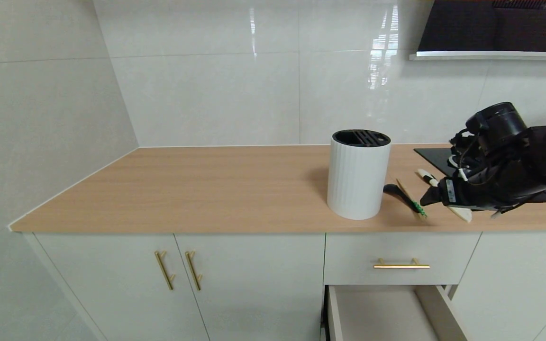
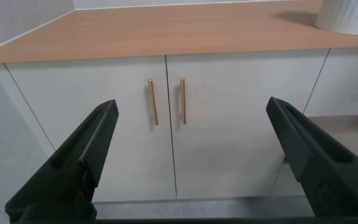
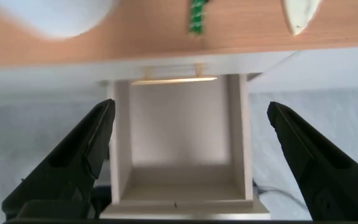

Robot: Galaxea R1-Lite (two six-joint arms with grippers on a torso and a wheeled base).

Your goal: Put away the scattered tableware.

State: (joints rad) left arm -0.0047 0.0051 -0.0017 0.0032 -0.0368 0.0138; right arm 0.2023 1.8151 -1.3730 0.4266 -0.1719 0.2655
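Note:
Several utensils lie on the wooden counter just right of a white ribbed utensil holder: a black spoon, a thin stick with a green end, and a white-handled piece with a cream tip. My right gripper hovers over these at the counter's front edge. From the right wrist, that gripper is open and empty, the green end and cream tip beyond it. My left gripper is open and empty, low in front of the cabinet doors.
An open drawer sits below the counter, under a shut drawer with a gold handle. Two cabinet doors with gold handles stand to the left. A black cooktop lies at the back right. Tiled walls enclose the counter's back and left.

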